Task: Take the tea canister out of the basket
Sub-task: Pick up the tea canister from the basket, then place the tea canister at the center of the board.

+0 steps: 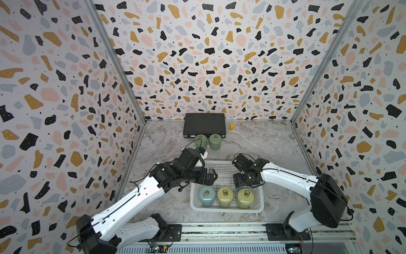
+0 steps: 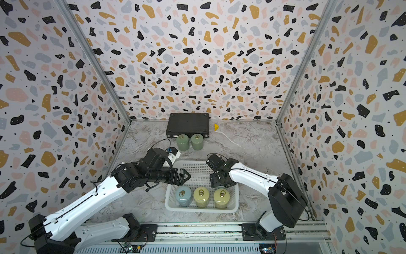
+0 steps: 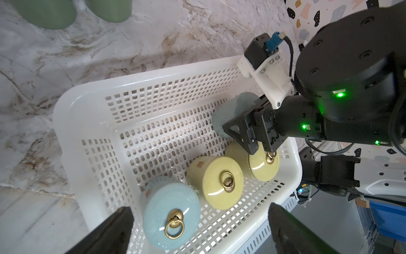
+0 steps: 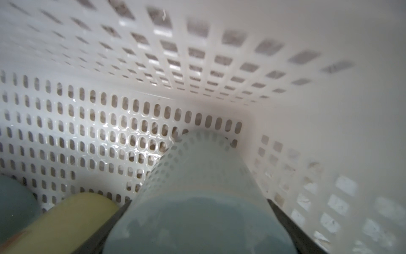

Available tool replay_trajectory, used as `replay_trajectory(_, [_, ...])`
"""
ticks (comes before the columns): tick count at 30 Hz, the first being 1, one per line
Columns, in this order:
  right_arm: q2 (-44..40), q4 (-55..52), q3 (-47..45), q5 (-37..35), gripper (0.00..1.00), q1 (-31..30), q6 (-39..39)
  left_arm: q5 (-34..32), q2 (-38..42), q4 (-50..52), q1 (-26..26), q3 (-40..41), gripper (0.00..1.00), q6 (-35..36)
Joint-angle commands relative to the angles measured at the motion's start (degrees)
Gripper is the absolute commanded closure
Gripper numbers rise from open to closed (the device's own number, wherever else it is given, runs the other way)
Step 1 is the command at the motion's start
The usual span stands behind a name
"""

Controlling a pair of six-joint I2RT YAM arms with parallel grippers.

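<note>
Item: my right tool (image 4: 197, 204), pinching a pale blue tea canister (image 4: 197, 167), one finger on each side.
Location: inside the basket (image 1: 219, 170), far right corner, close to two lattice walls. I cannot tell whether it rests on the floor.
Item: my left tool (image 1: 212, 176), spread wide, empty, over the basket's left rim.
Basket, near row, upright: blue canister (image 1: 207, 195), yellow canister (image 1: 225, 195), yellow-green canister (image 1: 245, 195).
On the desk (image 1: 263, 149), outside the basket: two green canisters (image 1: 201, 140) before a black case (image 1: 204, 126).
</note>
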State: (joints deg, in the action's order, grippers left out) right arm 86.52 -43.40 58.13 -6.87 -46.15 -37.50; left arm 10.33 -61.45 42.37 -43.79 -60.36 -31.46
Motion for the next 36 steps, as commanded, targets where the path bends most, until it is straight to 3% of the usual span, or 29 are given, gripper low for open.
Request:
replay_trajectory(1, [-3.4, -7.4, 5.2, -3.0, 0.24, 0.1, 2.0, -2.0, 1.3, -0.2, -0.3, -1.8, 0.0, -0.8])
replay_trajectory(17, [0.7, -15.0, 28.7, -5.1, 0.25, 0.8, 11.2, -13.4, 4.1, 3.8, -0.3, -4.7, 0.0, -4.9])
replay_trajectory(36, [24.4, -13.7, 55.2, -3.7, 0.25, 10.2, 18.6, -22.8, 5.1, 9.3, -0.2, -9.2, 0.0, -5.9])
